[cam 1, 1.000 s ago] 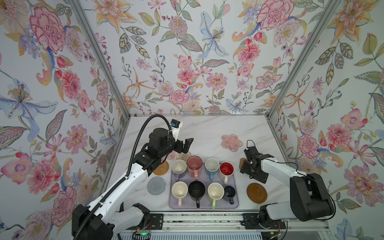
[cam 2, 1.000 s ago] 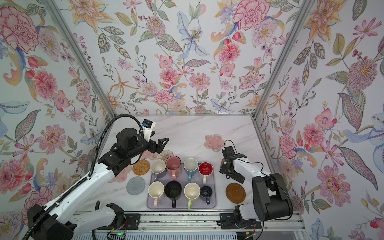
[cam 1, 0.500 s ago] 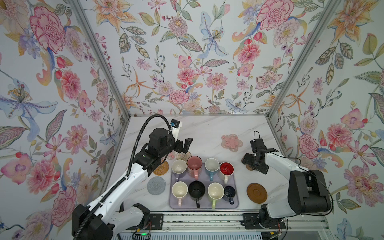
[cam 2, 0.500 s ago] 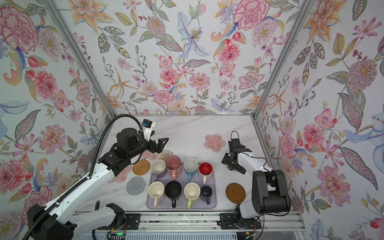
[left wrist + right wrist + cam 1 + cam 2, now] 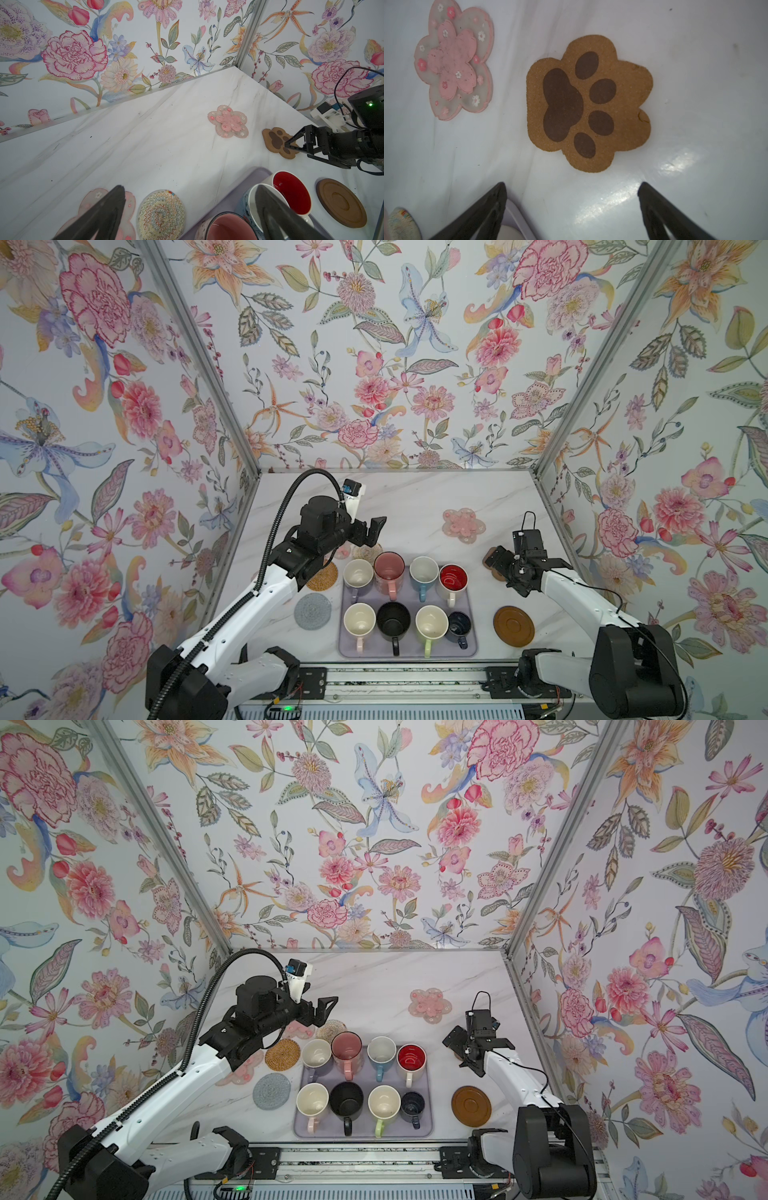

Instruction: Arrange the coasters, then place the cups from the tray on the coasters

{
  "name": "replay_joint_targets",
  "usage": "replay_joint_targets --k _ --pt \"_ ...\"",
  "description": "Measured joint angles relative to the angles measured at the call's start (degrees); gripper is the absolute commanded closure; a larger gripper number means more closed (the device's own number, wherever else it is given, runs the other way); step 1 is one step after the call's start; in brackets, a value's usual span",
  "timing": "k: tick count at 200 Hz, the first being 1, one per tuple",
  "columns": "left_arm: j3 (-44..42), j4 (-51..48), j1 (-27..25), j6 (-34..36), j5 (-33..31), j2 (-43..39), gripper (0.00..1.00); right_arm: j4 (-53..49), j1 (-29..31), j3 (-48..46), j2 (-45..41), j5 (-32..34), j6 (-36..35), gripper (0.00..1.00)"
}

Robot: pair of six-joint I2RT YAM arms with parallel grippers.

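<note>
Right gripper (image 5: 572,185), jaws spread wide and empty, hovers beside the brown paw coaster (image 5: 589,104); best descend squarely and pinch one edge.

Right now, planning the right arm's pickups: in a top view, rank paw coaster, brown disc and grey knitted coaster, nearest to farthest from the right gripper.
1. paw coaster, just ahead of the right gripper.
2. brown disc, right of the tray.
3. grey knitted coaster, left of the tray.
</note>
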Motion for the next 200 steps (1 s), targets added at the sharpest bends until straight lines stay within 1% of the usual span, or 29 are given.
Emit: replay_joint_targets --k 67,119,170,200 --pt "0.0 0.0 0.0 0.0 0.0 0.0 0.01 4.0 0.0 -1.2 2.6 -0.5 2.8 0.01" --pt "0.0 -0.1 0.0 0.0 0.0 0.0 0.01 6.4 0.0 -1.0 6.6 0.2 4.2 0.01" --pt "0.0 -0.2 0.0 0.3 -0.2 0.0 0.01 8.1 0.0 1.4 10.0 1.6 4.0 0.01" --pt "0.0 -0.2 0.0 0.7 -0.4 0.0 0.01 8.1 -0.5 3.8 12.7 3.0 2.4 0.01"
